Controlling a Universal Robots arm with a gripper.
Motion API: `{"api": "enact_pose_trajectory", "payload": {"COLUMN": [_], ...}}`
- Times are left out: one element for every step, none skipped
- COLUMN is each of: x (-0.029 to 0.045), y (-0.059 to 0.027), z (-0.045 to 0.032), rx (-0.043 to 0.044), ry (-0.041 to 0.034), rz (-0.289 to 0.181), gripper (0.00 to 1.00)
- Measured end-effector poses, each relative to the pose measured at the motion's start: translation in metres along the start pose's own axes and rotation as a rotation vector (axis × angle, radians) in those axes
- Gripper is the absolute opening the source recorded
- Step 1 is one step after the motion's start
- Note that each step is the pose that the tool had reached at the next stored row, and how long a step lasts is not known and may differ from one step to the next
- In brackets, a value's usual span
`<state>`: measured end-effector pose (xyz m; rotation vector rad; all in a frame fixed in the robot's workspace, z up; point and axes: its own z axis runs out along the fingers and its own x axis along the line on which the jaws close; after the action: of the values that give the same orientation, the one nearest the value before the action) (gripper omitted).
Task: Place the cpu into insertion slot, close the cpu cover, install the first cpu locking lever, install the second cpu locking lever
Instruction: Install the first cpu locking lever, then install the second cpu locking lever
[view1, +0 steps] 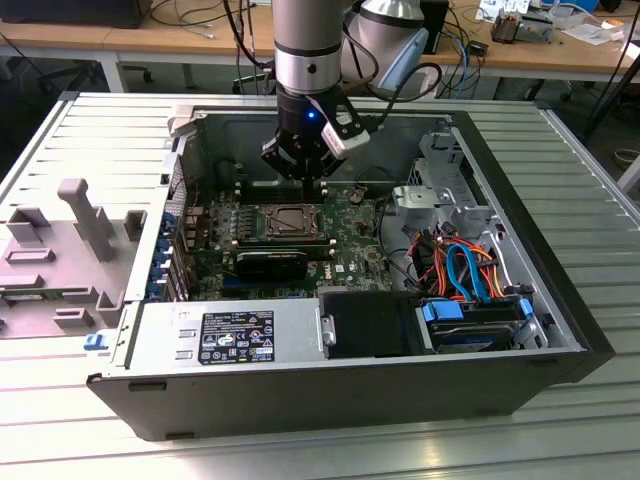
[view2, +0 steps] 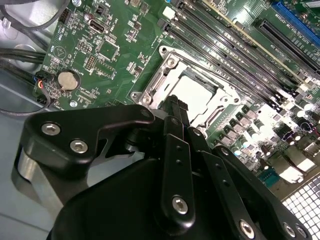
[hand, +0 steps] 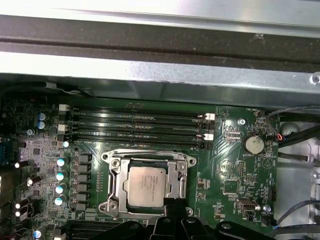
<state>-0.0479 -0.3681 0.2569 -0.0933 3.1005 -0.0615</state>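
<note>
The cpu (hand: 146, 185) lies flat in the insertion slot (hand: 111, 206), its silver top showing through the window of the cpu cover (hand: 119, 179), which lies down over it. In the second wrist view the cpu (view2: 198, 93) and the cpu cover (view2: 161, 82) sit just beyond my black fingertips. My gripper (view2: 175, 102) hangs a little above the socket's edge on the coin-battery side, fingers shut together with nothing between them. In the exterior view the gripper (view1: 321, 187) hovers over the back edge of the insertion slot (view1: 291, 221) inside the open computer case.
Long memory slots (hand: 140, 125) run between the socket and the case wall (hand: 150, 55). A coin battery (hand: 253, 144) sits beside the socket. A power supply (view1: 230, 335), cables (view1: 460, 265) and a drive cage (view1: 440, 185) crowd the case. A grey fixture (view1: 60, 240) lies outside, on the exterior view's left.
</note>
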Motion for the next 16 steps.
{"api": "enact_pose_trajectory", "payload": {"x": [0.0, 0.0, 0.0, 0.0, 0.0, 0.0, 0.0, 0.0, 0.0, 0.0, 0.0003, 0.0004, 0.0005, 0.0006, 0.0008, 0.0009], "y": [0.0, -0.0001, -0.0001, -0.0002, -0.0002, -0.0002, -0.0002, -0.0002, -0.0002, -0.0013, -0.0042, -0.0063, -0.0087, -0.0107, -0.0129, -0.0154], "z": [0.0, 0.0, 0.0, 0.0, 0.0, 0.0, 0.0, 0.0, 0.0, 0.0, 0.0002, 0.0003, 0.0004, 0.0005, 0.0005, 0.0006], "rx": [0.0, -0.0001, -0.0001, 0.0, -0.0001, -0.0001, -0.0001, 0.0, -0.0001, 0.0, -0.0002, -0.0001, -0.0003, -0.0002, -0.0006, -0.0032], "ry": [-0.0001, -0.0001, -0.0001, -0.0001, -0.0001, -0.0001, -0.0001, 0.0, 0.0, 0.0, -0.0001, -0.0001, -0.0001, -0.0001, -0.0001, -0.0002], "rz": [0.0, 0.0, 0.0, 0.0, 0.0, 0.0, 0.0, 0.0, 0.0, 0.0, 0.0, 0.0, 0.0, 0.0, 0.0, 0.0], "gripper": [0.11, 0.11, 0.11, 0.11, 0.11, 0.11, 0.11, 0.11, 0.11, 0.11, 0.11, 0.11, 0.11, 0.11, 0.11, 0.11]}}
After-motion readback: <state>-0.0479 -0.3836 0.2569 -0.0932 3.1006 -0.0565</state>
